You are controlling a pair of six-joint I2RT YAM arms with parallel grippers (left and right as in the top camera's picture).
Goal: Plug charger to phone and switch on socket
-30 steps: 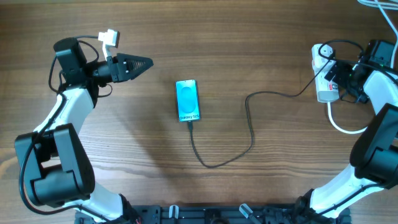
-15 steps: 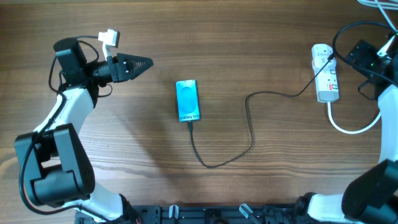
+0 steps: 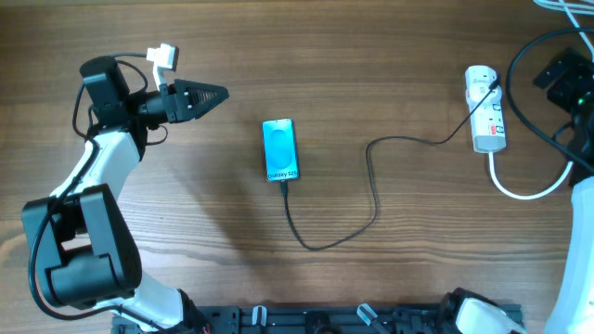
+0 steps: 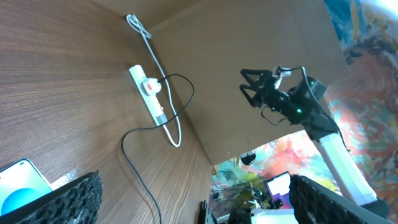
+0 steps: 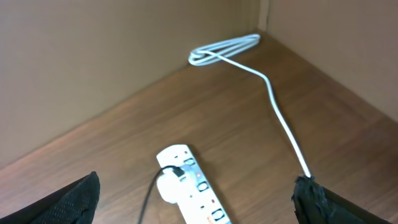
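The phone, teal screen up, lies mid-table; its corner shows in the left wrist view. The thin black charger cable loops from the phone's near end, where its tip meets the phone, to a white plug in the white socket strip. The strip also shows in the left wrist view and in the right wrist view. My left gripper is open and empty, left of the phone. My right gripper is open and empty, raised above and right of the socket.
The socket's thick white cord curves off its near end, and more of it runs to a loop in the far corner. Cardboard walls stand behind the table. The table edge is close on the right.
My right gripper has lifted off the socket and drawn back up and to the right. The left arm, phone and cable have not moved.
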